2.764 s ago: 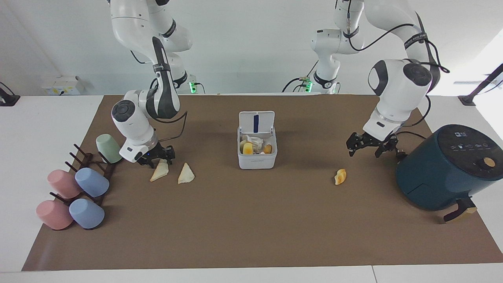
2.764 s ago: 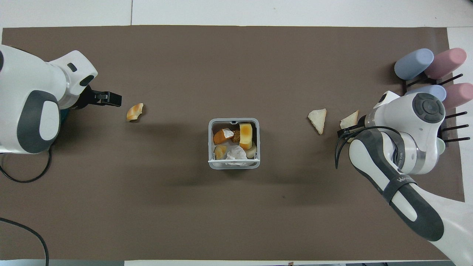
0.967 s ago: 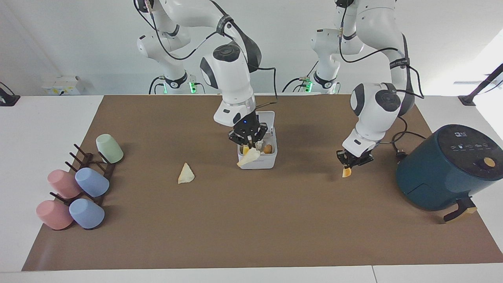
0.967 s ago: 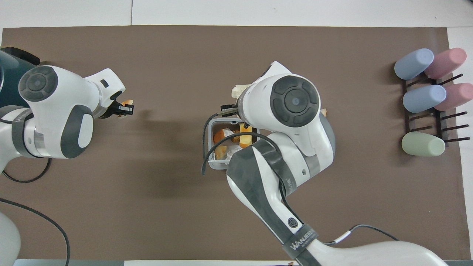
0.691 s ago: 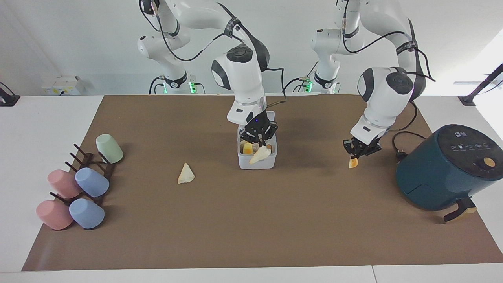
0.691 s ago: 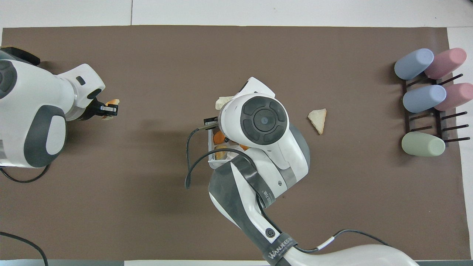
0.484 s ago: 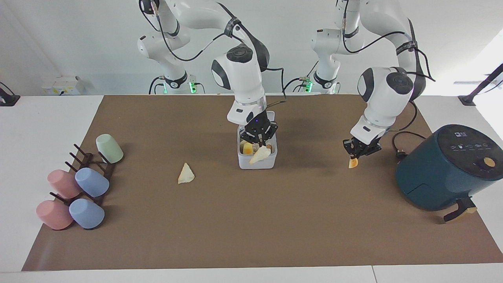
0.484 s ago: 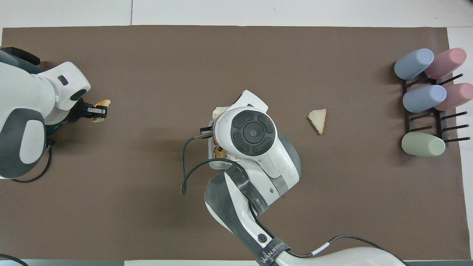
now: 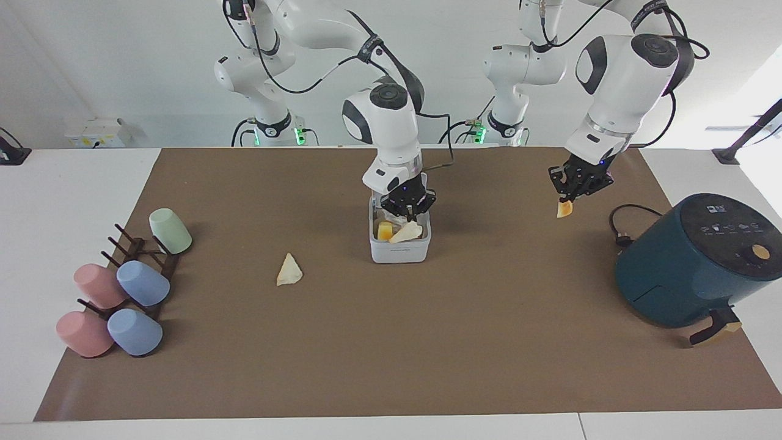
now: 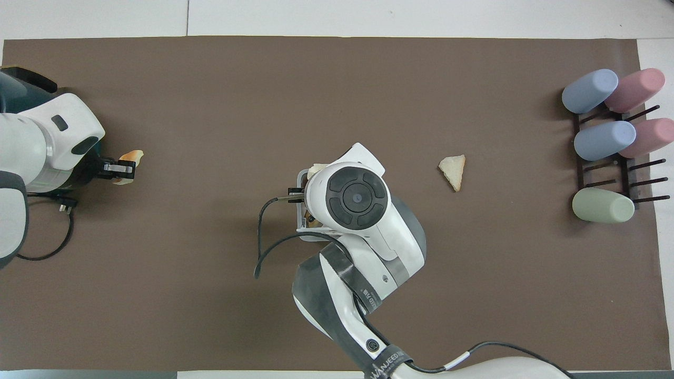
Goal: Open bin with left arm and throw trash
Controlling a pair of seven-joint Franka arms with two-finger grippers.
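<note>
Cream bread wedge (image 9: 406, 233) under right end effector (image 9: 410, 215), over bin (image 9: 400, 252)

bin (image 10: 301, 181) mostly under right arm (image 10: 358, 210)

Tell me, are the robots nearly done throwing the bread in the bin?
Partly. The bin is open with scraps inside. The right hand holds a bread wedge over the bin, not yet dropped. The left hand carries the orange crust in the air near the air fryer. One wedge lies on the mat, unpicked.
</note>
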